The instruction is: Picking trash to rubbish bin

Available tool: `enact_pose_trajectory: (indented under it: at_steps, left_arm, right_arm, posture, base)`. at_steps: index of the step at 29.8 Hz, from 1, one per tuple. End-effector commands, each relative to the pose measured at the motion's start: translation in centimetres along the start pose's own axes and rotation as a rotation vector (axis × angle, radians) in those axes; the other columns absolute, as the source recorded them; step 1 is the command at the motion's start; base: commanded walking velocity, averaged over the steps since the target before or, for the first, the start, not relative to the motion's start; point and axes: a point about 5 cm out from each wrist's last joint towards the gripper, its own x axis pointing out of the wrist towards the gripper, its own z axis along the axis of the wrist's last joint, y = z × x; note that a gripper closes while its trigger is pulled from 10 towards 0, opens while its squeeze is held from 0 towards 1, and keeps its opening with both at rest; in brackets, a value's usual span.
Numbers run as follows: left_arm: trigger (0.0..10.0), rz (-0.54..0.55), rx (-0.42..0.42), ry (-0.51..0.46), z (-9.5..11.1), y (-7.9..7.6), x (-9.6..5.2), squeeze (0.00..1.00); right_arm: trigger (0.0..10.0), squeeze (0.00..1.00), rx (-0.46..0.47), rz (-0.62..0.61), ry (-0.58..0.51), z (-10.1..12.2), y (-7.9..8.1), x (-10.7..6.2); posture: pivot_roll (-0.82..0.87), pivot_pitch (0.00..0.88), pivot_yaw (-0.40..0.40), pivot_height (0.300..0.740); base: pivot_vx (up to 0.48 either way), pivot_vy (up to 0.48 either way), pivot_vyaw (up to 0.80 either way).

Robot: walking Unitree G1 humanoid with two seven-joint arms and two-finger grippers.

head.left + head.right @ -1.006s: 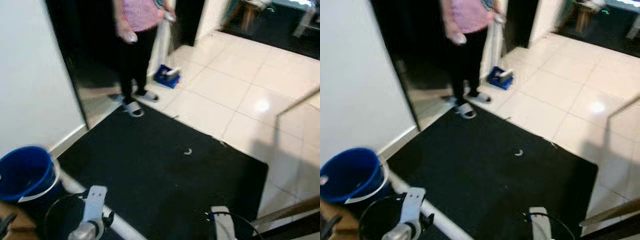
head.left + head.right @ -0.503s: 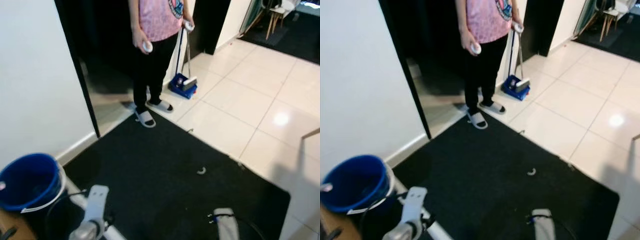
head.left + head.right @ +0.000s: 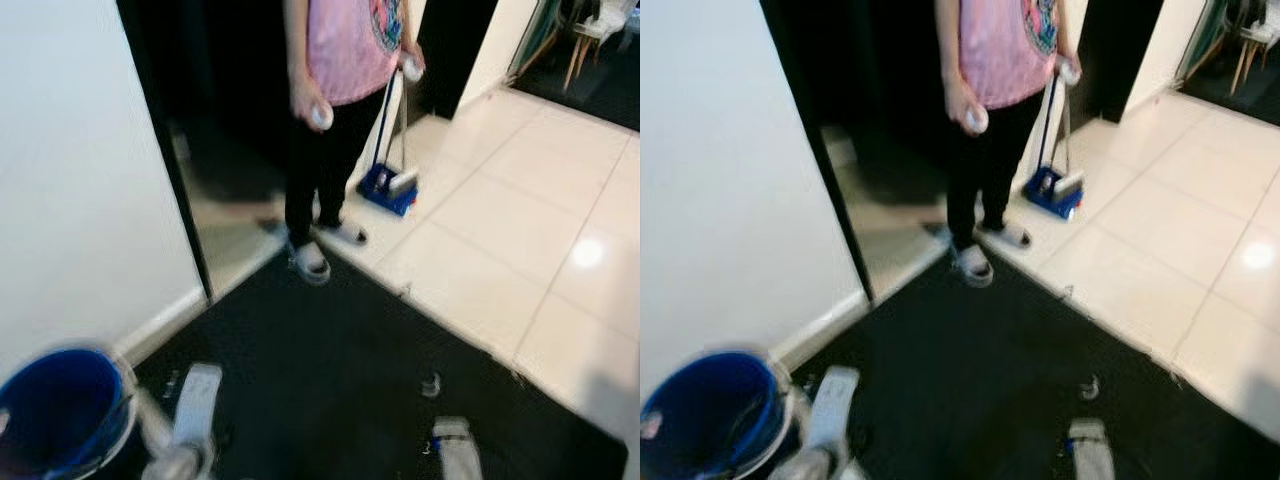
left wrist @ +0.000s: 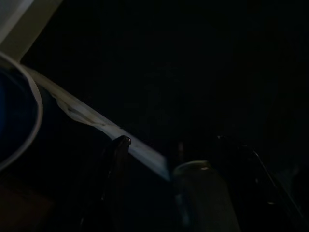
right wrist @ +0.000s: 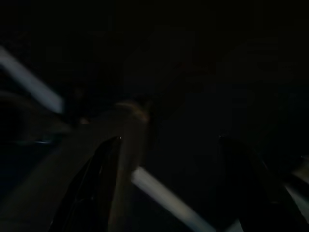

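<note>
A small pale scrap of trash (image 3: 430, 384) lies on the black mat (image 3: 330, 370), just ahead of my right arm (image 3: 456, 448). The blue rubbish bin (image 3: 55, 412) stands at my lower left, beside my left arm (image 3: 194, 402). Both arms hang low at the bottom of the eye views. In the dark left wrist view my left gripper (image 4: 171, 145) is open with nothing between its fingers, and the bin's pale rim (image 4: 35, 104) curves past it. My right gripper (image 5: 169, 142) is open too, over the dark mat.
A person in a pink top and black trousers (image 3: 335, 120) stands at the mat's far edge, holding a small white object in each hand, with a long-handled blue dustpan (image 3: 390, 188) standing behind. A white wall (image 3: 80, 180) and a dark doorway (image 3: 220, 110) are to the left. Pale floor tiles (image 3: 530, 220) lie to the right.
The whole picture has shifted and blurred, so the camera has moved: the person, mat and scrap now sit lower and larger. My arms hang as before.
</note>
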Motion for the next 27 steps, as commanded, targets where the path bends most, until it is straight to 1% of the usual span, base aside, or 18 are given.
enact_pose_trajectory:
  at_steps: [1, 11, 14, 27]
  left_arm:
    - [10.0, -0.012, 0.006, 0.016, -0.39, -0.3, -0.03, 0.0]
    - [10.0, -0.007, 0.004, 0.019, -0.45, -0.27, -0.04, 0.0]
    - [10.0, 0.007, 0.01, 0.035, -0.62, -0.17, -0.06, 0.0]
    - [10.0, 0.011, 0.01, 0.035, -0.65, -0.19, -0.06, 0.0]
  right_arm:
    - [10.0, 0.0, 0.001, -0.018, 0.031, -0.87, -0.79, -0.26]
    - [10.0, 0.0, -0.008, -0.017, 0.033, -0.77, -0.85, -0.23]
    - [10.0, 0.0, -0.01, -0.016, 0.032, -0.76, -0.84, -0.22]
    - [10.0, 0.0, -0.015, -0.01, 0.029, -0.62, -0.88, -0.2]
  posture:
    - [0.03, 0.126, 0.009, 0.74]
    - [0.03, 0.129, 0.006, 0.74]
    - [0.03, 0.129, 0.005, 0.74]
    - [0.02, 0.135, 0.003, 0.74]
  base:
    - [0.42, 0.0, 0.0]
    - [0.412, 0.0, 0.0]
    - [0.0, 0.0, 0.0]
    - [0.0, 0.0, 0.0]
